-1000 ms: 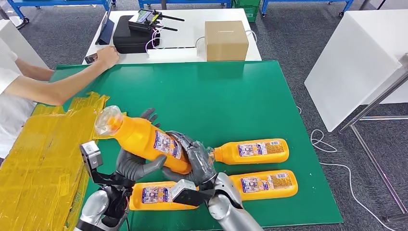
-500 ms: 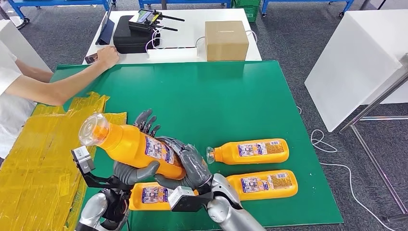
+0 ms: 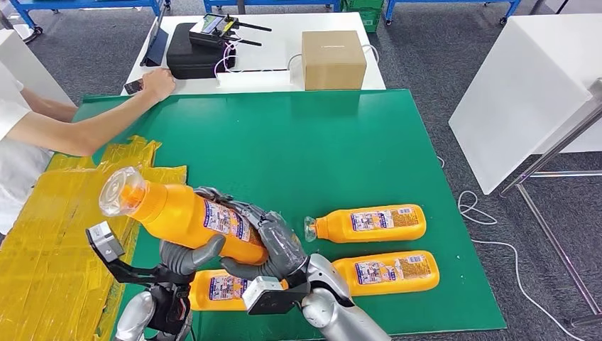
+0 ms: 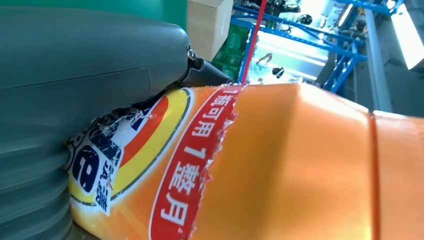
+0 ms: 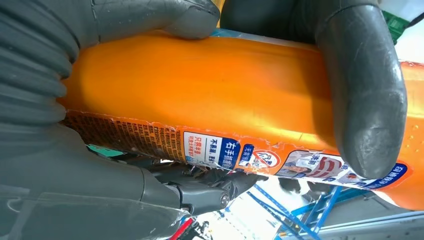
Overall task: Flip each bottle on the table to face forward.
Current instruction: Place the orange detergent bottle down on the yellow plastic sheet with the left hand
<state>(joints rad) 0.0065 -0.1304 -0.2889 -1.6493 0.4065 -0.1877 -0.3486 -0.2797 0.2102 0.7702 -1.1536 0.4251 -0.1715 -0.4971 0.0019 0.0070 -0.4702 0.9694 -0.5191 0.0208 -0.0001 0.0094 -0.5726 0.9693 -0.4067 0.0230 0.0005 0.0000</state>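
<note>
Red label text "可用1整月" reads on my held orange bottle (image 4: 300, 165), raised over the green bench (image 3: 298, 142) near its front left. Left hand (image 3: 186, 253) and right hand (image 3: 273, 245) both grip it. Label edges torn; clear cap.

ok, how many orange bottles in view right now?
4. One held bottle is gripped above the table by the left hand and right hand. Far-right bottle and near-right bottle lie on the green table; a fourth bottle lies partly hidden under the hands.
</note>
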